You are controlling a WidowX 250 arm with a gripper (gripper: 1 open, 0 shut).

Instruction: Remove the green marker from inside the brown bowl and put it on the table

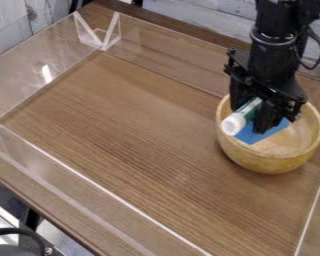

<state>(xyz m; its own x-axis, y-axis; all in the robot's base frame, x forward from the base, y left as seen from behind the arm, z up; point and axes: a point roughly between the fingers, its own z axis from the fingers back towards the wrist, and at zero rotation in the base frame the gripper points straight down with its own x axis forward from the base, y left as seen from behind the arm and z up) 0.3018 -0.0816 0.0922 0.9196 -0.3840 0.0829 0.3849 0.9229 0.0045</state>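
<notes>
- Brown wood-grain tabletop [109, 130], edged with low clear acrylic walls [23, 152].
- Round tan wooden bowl [290, 157] on it, blue block [266, 128] inside.
- Black gripper [252, 97] above bowl, pinching slim white-barrelled marker [235, 121], tilted.

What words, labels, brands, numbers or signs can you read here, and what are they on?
No text can be read.
Marker: white barrel, too small and blurred for any lettering to be read.
Blue block: no legible marking.
Bowl: none seen.
</notes>
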